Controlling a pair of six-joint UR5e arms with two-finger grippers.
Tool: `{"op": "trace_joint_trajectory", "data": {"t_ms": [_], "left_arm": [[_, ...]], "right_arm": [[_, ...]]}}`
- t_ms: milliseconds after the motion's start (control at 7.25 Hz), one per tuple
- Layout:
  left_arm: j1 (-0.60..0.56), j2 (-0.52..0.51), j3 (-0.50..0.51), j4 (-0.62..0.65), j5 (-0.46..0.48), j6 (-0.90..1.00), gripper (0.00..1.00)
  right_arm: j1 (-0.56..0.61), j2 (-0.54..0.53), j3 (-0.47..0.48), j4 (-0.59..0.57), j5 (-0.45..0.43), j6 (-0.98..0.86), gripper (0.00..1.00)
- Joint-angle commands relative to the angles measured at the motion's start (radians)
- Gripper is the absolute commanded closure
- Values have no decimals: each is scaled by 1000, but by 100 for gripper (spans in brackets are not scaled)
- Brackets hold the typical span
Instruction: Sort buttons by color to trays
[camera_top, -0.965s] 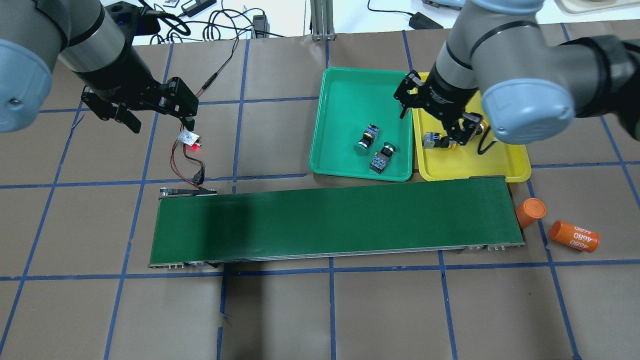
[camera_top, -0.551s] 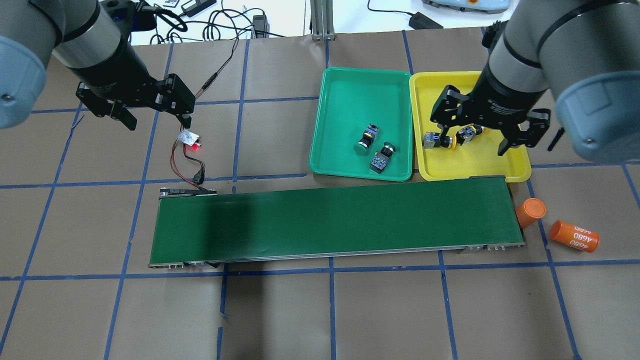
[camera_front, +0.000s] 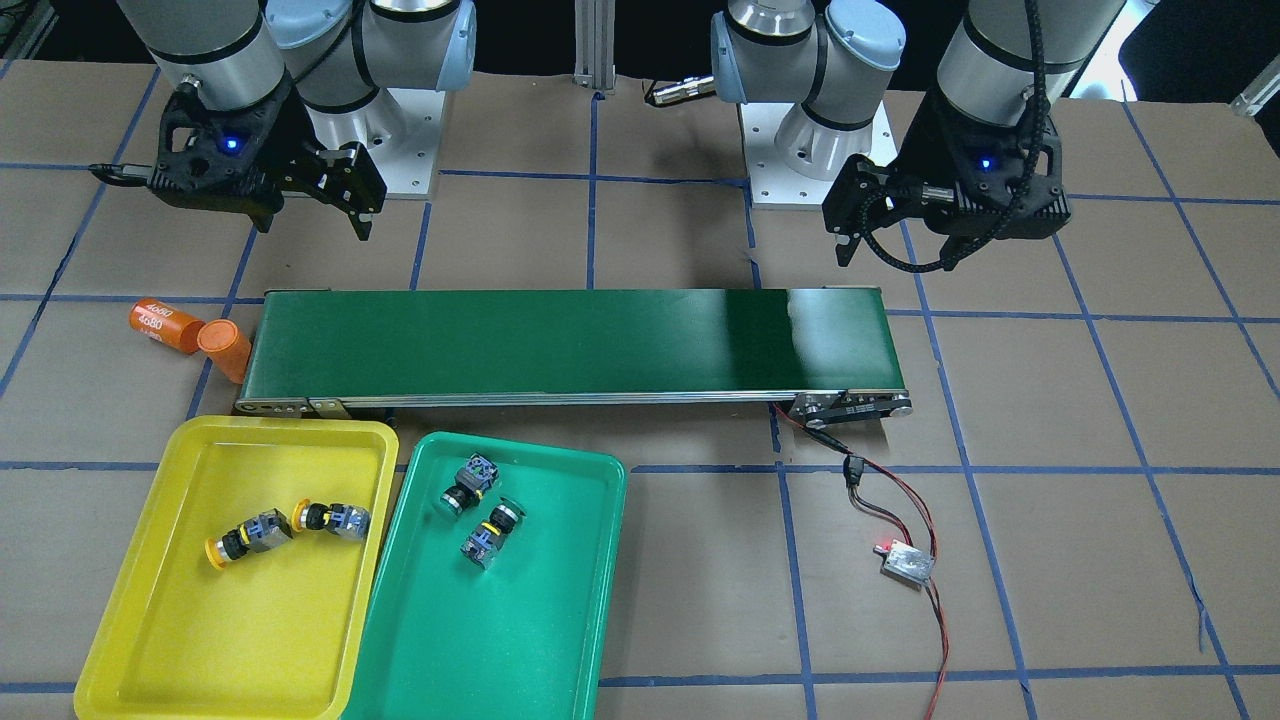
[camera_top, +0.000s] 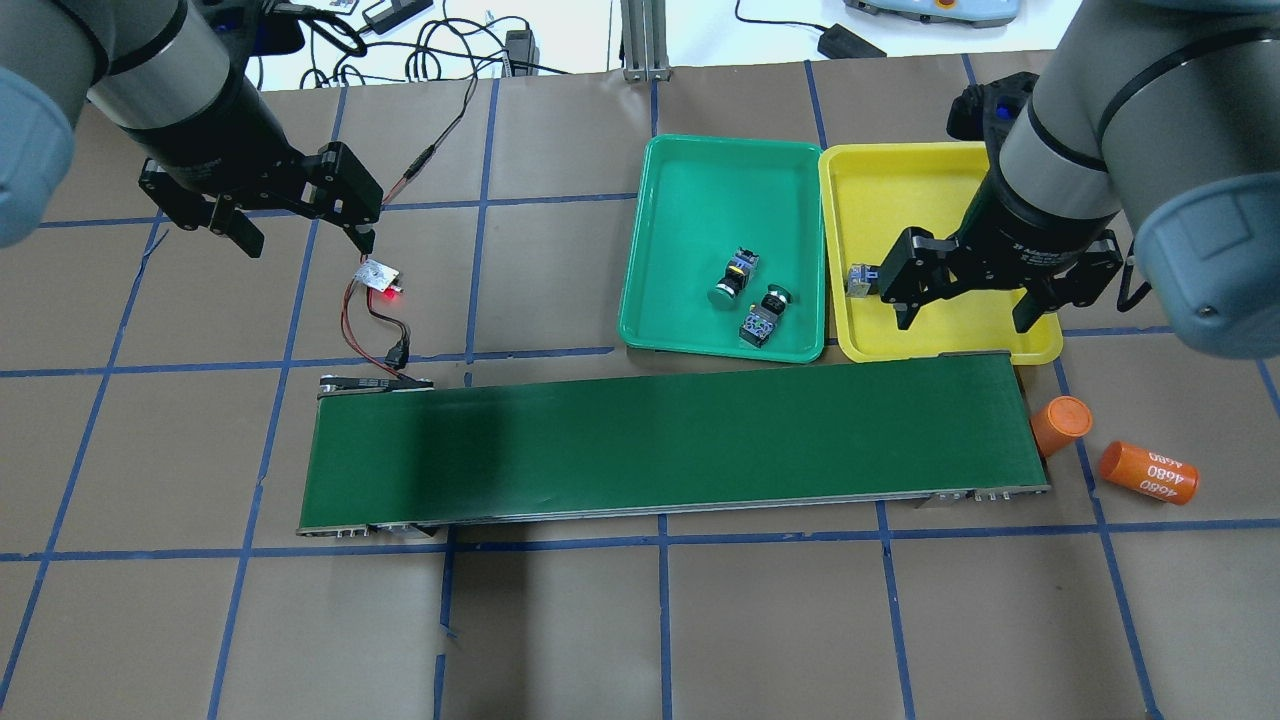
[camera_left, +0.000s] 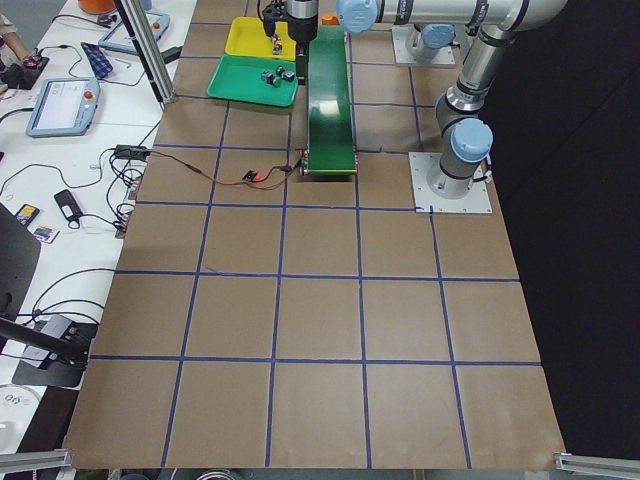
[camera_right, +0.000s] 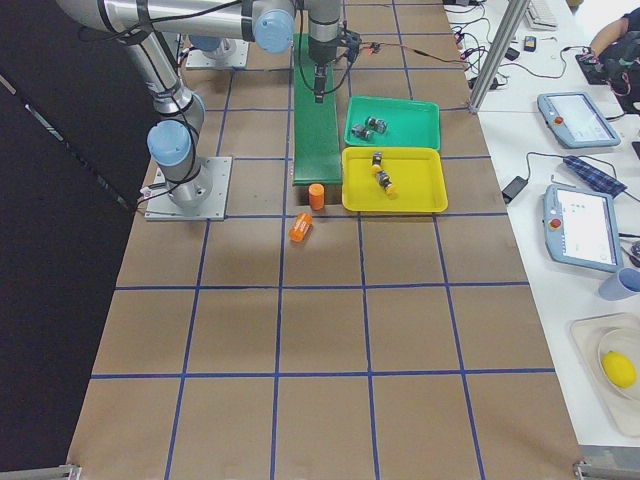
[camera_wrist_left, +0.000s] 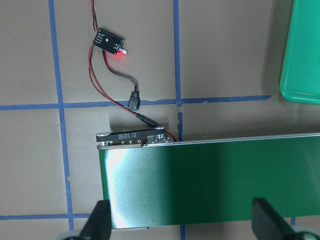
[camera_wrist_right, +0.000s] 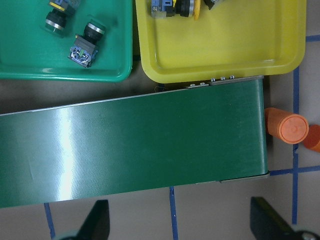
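Two yellow-capped buttons (camera_front: 243, 538) (camera_front: 333, 518) lie on their sides in the yellow tray (camera_front: 140, 640). Two green-capped buttons (camera_front: 468, 483) (camera_front: 492, 530) lie in the teal tray (camera_front: 530, 640) beside it. My right gripper (camera_top: 965, 318) is open and empty above the yellow tray's edge by the conveyor. It hides most of the yellow buttons in the overhead view. My left gripper (camera_top: 308, 240) is open and empty above the table at the conveyor's other end. The right wrist view shows the yellow buttons (camera_wrist_right: 175, 7) at its top edge.
The long dark-green conveyor belt (camera_top: 670, 440) lies in front of both trays. Two orange cylinders (camera_top: 1060, 425) (camera_top: 1148, 472) lie off its right end. A small board with a red light (camera_top: 378, 277) and its wires lie under my left gripper.
My right gripper has drawn back from the tray's middle toward the conveyor. My left gripper has drifted slightly left.
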Motion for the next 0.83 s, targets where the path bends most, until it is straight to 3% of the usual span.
{"op": "trace_joint_trajectory", "data": {"t_ms": [0,689], "left_arm": [[0,4,-12,0,-7,-1,0],[-1,10,-27,11,-7,-5,0]], "right_arm": [[-7,-27,-9,17,2,-15,0],[-4,-48,3,23,-2,-38,0]]}}
